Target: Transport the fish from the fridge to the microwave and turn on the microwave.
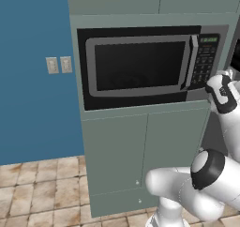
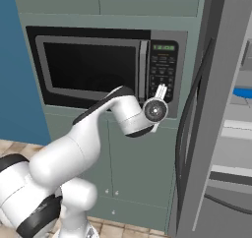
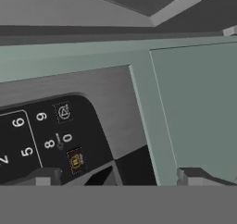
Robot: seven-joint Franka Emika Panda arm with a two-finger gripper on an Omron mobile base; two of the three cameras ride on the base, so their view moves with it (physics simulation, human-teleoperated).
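Left base view looks forward from behind the arm's left side, facing the microwave (image 1: 150, 64) nearly head-on at middle range, blue wall (image 1: 33, 71) and tiled floor (image 1: 37, 184) at its left; right base view looks from the arm's right side, angled across the same microwave, the fridge (image 2: 221, 133) door edge close at its right; both views share the microwave, the pale-green cabinet (image 1: 140, 146) and the arm; hand view sits very close to the keypad (image 3: 46, 135), rolled so the digits lie sideways, apparently at the microwave's lower corner.
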